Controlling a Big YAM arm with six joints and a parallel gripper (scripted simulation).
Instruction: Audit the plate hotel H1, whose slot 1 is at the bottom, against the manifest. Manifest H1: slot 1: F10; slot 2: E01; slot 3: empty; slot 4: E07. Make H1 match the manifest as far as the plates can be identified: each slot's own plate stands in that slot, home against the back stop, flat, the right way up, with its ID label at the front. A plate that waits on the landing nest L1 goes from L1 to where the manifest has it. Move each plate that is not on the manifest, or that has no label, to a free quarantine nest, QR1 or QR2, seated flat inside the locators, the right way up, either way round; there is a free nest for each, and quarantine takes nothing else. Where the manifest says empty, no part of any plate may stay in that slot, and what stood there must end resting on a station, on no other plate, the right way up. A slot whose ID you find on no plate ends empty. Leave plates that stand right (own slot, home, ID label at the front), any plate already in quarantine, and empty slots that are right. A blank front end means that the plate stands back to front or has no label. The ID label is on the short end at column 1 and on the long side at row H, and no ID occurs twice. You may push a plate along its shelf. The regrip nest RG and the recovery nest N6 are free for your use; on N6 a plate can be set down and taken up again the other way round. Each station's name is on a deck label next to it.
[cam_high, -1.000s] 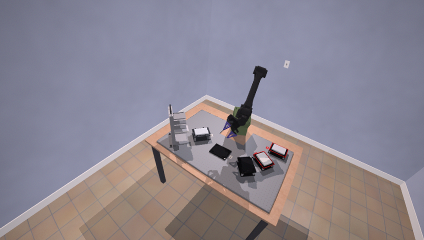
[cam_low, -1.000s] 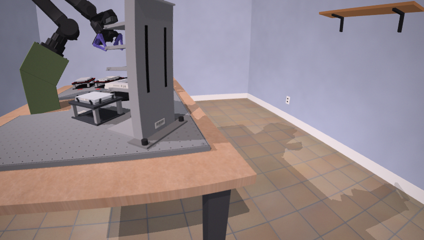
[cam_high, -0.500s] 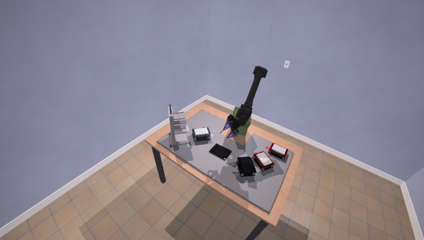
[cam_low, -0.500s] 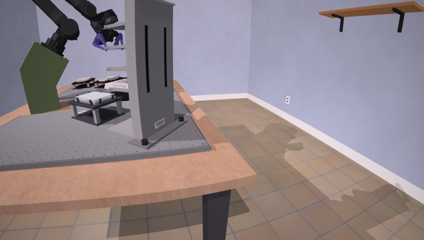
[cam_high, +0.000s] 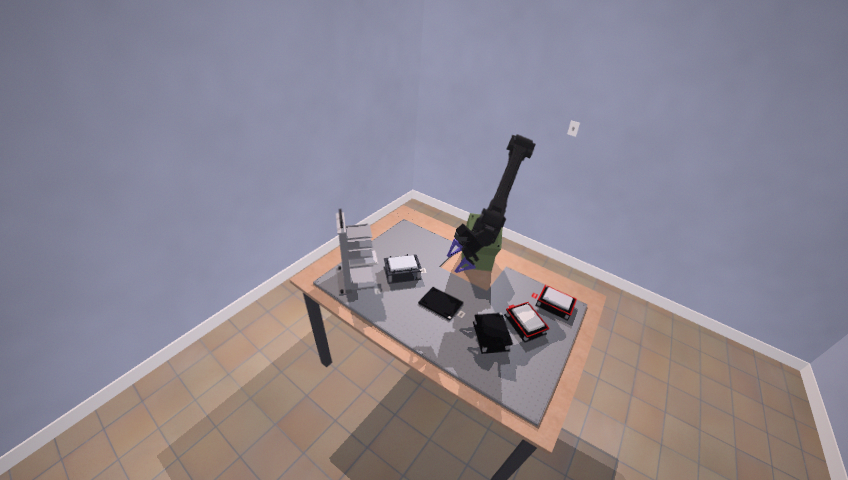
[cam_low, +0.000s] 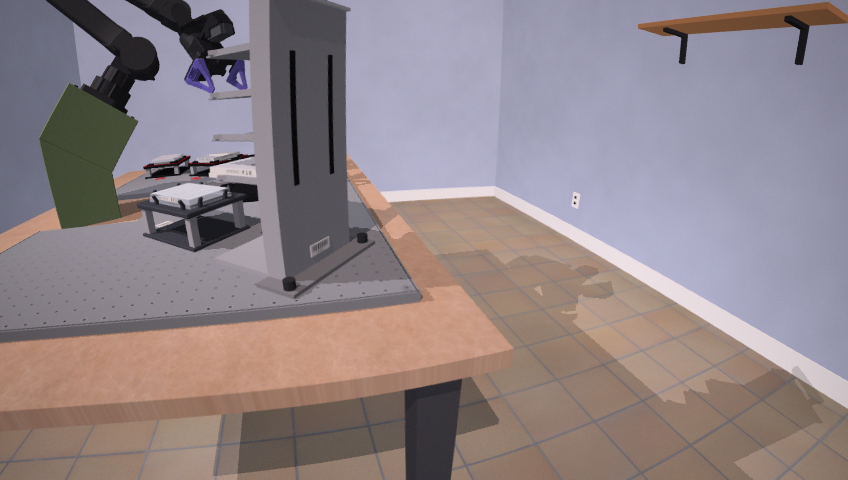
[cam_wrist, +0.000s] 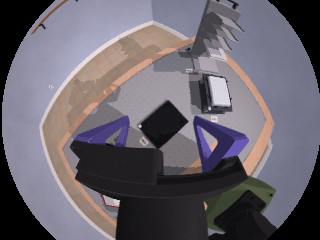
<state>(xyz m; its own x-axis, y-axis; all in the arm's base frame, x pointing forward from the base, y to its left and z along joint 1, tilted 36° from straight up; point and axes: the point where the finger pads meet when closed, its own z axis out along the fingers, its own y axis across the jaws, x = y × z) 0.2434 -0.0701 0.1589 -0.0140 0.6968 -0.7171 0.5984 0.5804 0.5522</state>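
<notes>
The grey plate hotel (cam_high: 355, 256) (cam_low: 303, 136) (cam_wrist: 219, 23) stands at the table's left end. In the exterior view a white plate (cam_low: 235, 171) lies on its bottom shelf, and the shelves above look thin and bare, though they are partly hidden. Another white plate (cam_high: 401, 262) (cam_low: 189, 192) (cam_wrist: 218, 92) lies flat on a raised black nest (cam_low: 193, 228) beside the hotel. My gripper (cam_high: 458, 256) (cam_low: 217, 74) (cam_wrist: 161, 119), with purple fingers, is open and empty. It hangs in the air close to the arm's green base (cam_high: 489, 252), well away from the hotel front.
Two red-rimmed nests (cam_high: 526, 320) (cam_high: 557, 300) at the right each hold a white plate. Two black nests (cam_high: 440, 302) (cam_high: 492, 331) in the middle hold nothing. The labels are too small to read.
</notes>
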